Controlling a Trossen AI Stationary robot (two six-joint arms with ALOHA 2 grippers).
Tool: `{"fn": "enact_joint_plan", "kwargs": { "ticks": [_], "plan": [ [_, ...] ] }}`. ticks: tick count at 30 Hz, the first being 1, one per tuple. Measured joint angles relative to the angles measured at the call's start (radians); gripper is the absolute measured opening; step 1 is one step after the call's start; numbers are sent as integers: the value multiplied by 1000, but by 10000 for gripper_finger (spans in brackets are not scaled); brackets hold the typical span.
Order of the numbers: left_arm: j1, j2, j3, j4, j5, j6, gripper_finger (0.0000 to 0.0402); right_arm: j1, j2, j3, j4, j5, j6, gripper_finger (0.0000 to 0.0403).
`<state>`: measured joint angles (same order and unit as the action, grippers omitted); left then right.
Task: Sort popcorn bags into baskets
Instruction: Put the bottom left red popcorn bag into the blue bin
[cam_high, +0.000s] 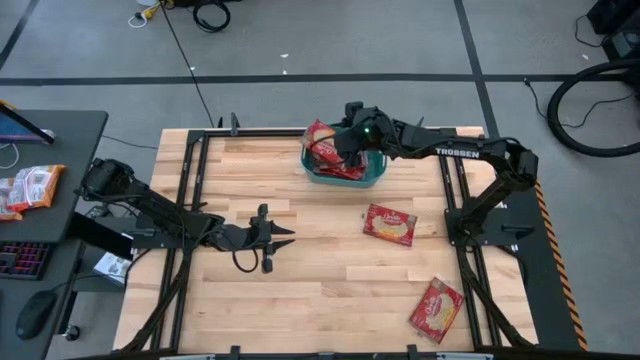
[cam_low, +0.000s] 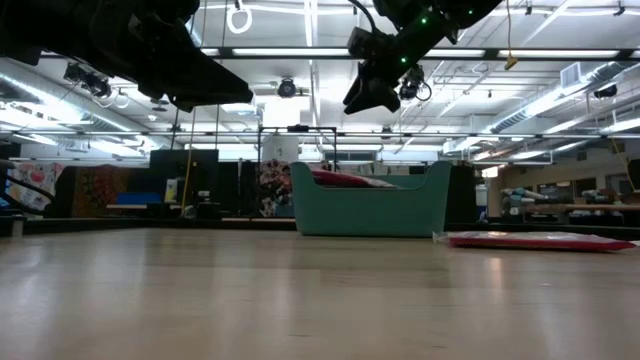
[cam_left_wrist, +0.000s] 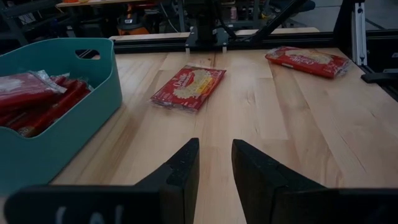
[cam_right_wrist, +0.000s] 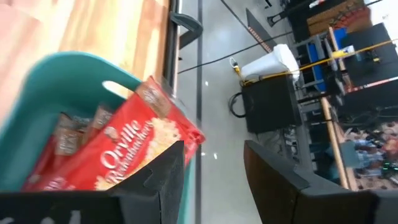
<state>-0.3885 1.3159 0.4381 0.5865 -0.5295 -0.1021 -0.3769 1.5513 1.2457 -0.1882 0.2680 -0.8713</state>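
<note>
The teal basket (cam_high: 372, 178) stands at the table's far middle and holds several red popcorn bags (cam_high: 338, 160). One bag (cam_right_wrist: 134, 149) lies slanted on top of the pile, its end over the basket's far left rim (cam_high: 318, 133). My right gripper (cam_high: 346, 140) hangs open well above the basket (cam_low: 365, 212), touching nothing. Two more bags lie flat on the table, one mid-right (cam_high: 389, 224) and one near the right front corner (cam_high: 437, 308). My left gripper (cam_high: 285, 237) waits open over the table's middle left, pointing at the nearer bag (cam_left_wrist: 189, 87).
Bare wood stretches between my left gripper (cam_left_wrist: 214, 168) and the basket (cam_left_wrist: 62, 124). A black metal frame borders the table (cam_high: 200, 160). A dark side desk to the left carries more red packets (cam_high: 30, 188), a keyboard and a mouse. Cables lie on the floor beyond.
</note>
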Motion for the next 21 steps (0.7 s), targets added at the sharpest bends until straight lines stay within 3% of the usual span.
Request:
{"fn": "enact_joint_plan", "kwargs": {
  "ticks": [9,16,21],
  "plan": [
    [1,0,0,0,0,1,101,66,0,0,-189,17,259,169],
    [1,0,0,1,-1,0,101,151,1,-4,-203,129,419,169],
    [2,0,0,1,-1,0,101,166,1,-5,-209,147,522,169]
  ]
}}
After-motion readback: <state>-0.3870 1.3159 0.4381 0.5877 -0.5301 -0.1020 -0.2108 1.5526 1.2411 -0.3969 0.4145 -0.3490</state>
